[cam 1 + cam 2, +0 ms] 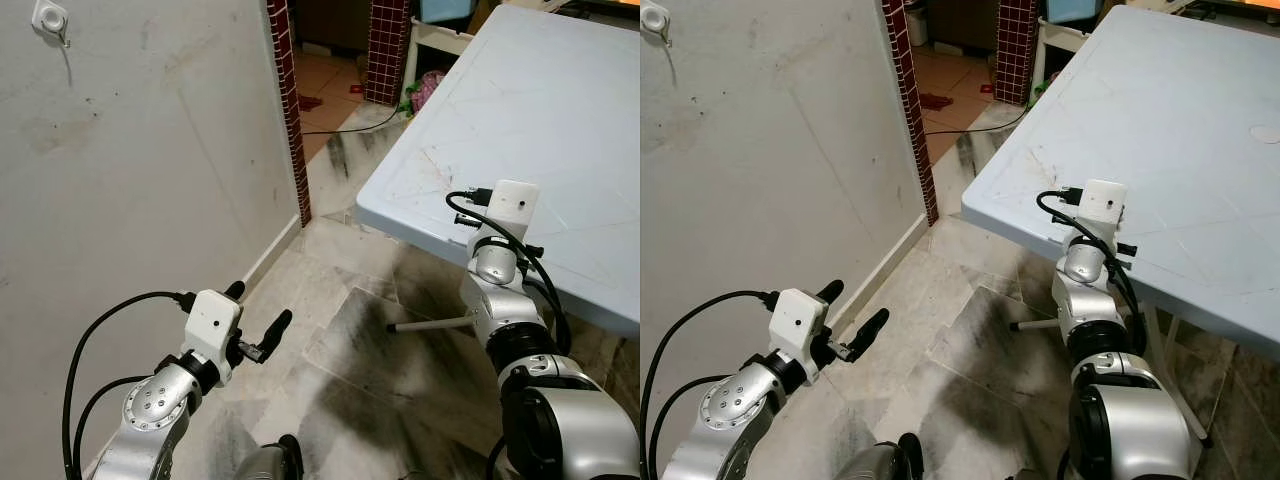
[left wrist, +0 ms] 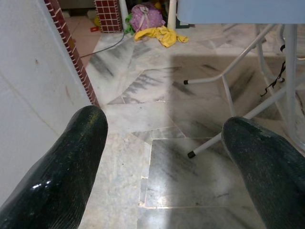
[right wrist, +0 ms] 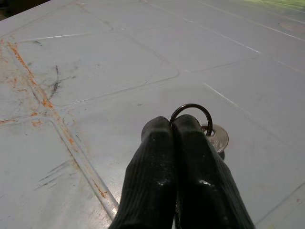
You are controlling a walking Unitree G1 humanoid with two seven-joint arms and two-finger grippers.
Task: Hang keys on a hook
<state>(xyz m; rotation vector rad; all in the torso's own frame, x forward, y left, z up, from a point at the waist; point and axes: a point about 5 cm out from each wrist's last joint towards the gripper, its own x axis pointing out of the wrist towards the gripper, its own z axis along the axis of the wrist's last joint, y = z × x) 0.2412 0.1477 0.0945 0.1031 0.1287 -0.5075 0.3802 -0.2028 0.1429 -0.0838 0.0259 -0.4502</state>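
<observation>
One dark metal key ring (image 3: 191, 114) with what appears to be a single silvery key (image 3: 217, 138) is seen at the centre of the right wrist view, pinched between the closed black fingers (image 3: 157, 157) of the right gripper (image 3: 172, 125) over the pale blue plastic desk (image 1: 560, 120). The right arm is raised at the desk's near edge, right of frame. One white wall hook (image 1: 50, 18) is mounted at the upper left on the grey wall. The left gripper (image 1: 258, 318) is held high over the marble floor (image 1: 380, 350), its fingers spread wide and empty.
</observation>
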